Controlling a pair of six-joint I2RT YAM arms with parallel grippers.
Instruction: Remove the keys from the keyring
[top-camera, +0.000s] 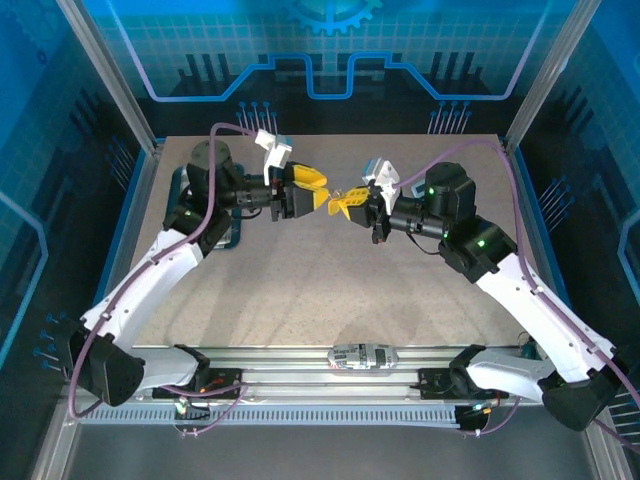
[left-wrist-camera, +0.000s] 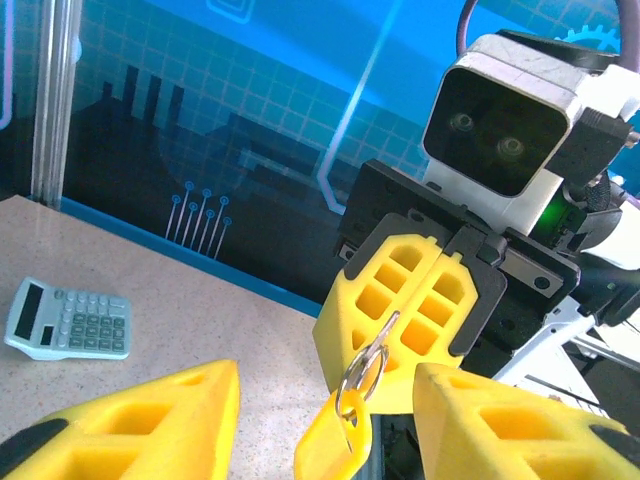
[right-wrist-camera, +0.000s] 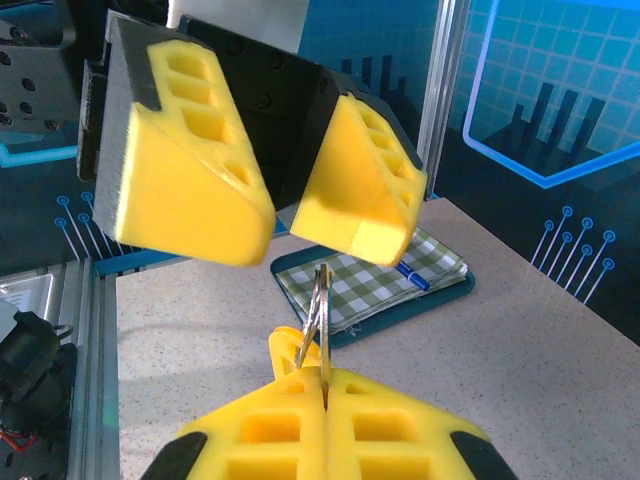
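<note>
While the two arms meet nose to nose above the far middle of the bench (top-camera: 330, 290), the right hand (top-camera: 352, 203) has its yellow fingers pressed flat together on the key (left-wrist-camera: 387, 326). The key's slim grey stem sticks out of the seam between them. From the key hangs the keyring (left-wrist-camera: 335, 440), a small yellow tag on a wire loop, up in the air between the two hands and clear of the bench.

The left hand (top-camera: 316, 190) faces it from the left with its fingers (left-wrist-camera: 150, 420) apart. Seen from the left wrist, the tag sits in the gap between them with space on either side (no touch that I can make out). From the right wrist, the loop stands edge-on above the closed fingers. Its top reaches just under the gap in the left hand, and the tag peeps out just left of it.

A grey calculator (left-wrist-camera: 70, 320) lies flat on the bench, well apart from the hands. Under the left arm, on the left side of the bench, a teal tray (right-wrist-camera: 400, 311) carries a checked cloth (right-wrist-camera: 370, 280) with a blue pen (right-wrist-camera: 412, 277) on it.
</note>
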